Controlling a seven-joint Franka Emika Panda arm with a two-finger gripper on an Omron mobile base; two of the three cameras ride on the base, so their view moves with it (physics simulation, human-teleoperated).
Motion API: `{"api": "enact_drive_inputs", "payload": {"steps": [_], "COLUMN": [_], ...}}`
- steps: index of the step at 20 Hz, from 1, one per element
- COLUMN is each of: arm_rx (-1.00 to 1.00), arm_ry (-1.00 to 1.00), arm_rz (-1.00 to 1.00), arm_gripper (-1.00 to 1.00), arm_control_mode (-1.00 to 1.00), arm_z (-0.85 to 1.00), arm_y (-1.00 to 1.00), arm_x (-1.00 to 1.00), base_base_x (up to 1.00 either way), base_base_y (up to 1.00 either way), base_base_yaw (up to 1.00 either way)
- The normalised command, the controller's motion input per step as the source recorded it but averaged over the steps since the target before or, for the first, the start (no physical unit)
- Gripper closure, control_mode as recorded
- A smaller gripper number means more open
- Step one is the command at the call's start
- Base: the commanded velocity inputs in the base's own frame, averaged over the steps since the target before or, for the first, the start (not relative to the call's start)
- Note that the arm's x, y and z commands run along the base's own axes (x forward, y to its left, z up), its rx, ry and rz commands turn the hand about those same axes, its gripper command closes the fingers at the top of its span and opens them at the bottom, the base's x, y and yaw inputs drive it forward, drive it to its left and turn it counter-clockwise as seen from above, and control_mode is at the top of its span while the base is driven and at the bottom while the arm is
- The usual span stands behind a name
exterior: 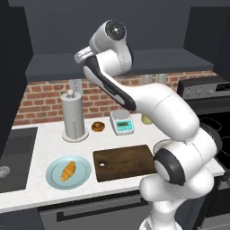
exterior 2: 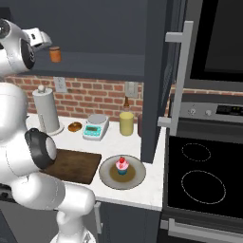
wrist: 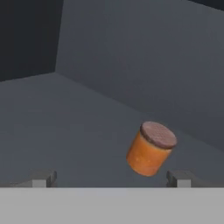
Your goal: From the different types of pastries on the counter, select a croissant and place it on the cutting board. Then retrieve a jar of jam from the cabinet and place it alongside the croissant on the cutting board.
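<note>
Grey finger tips of the end effector (wrist: 111,178) stand spread wide with nothing between them, raised into the cabinet (exterior 2: 95,28). Jar of jam (wrist: 151,148): small orange-brown cylinder with a darker lid, standing on the matte cabinet shelf (wrist: 65,127) just beyond the tips and offset toward the right-hand one, untouched. Likely rigid, smooth-sided, light, and prone to tip if nudged; best taken across the body below the lid, jaws centred first. Bench (exterior: 54,134) below: croissant (exterior: 68,171) lies on a light blue plate (exterior: 53,173) beside the dark wooden cutting board (exterior: 130,161), which is bare; glazed donut (exterior: 98,126), kitchen scale (exterior: 121,122), paper towel roll (exterior: 73,114), pink cupcake (exterior 2: 122,165).
</note>
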Motion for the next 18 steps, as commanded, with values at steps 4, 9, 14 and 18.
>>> {"api": "enact_drive_inputs", "payload": {"steps": [4, 9, 14, 18], "arm_rx": [0.00, 0.03, 0.05, 0.04], "arm_ry": [0.02, 0.07, 0.00, 0.00], "arm_rz": [-0.09, -0.27, -0.27, -0.22], "arm_gripper": [-1.00, -1.00, -1.00, -1.00], "arm_control_mode": [-1.00, -1.00, -1.00, -1.00], "arm_z": [0.00, 0.00, 0.00, -0.04], "arm_y": [0.00, -0.20, -0.24, -0.22], "arm_x": [0.01, 0.00, 0.00, 0.00], "base_base_x": [0.00, 0.00, 0.00, 0.00], "base_base_y": [0.00, 0.00, 0.00, 0.00], "base_base_yaw": [0.00, 0.00, 0.00, 0.00]}}
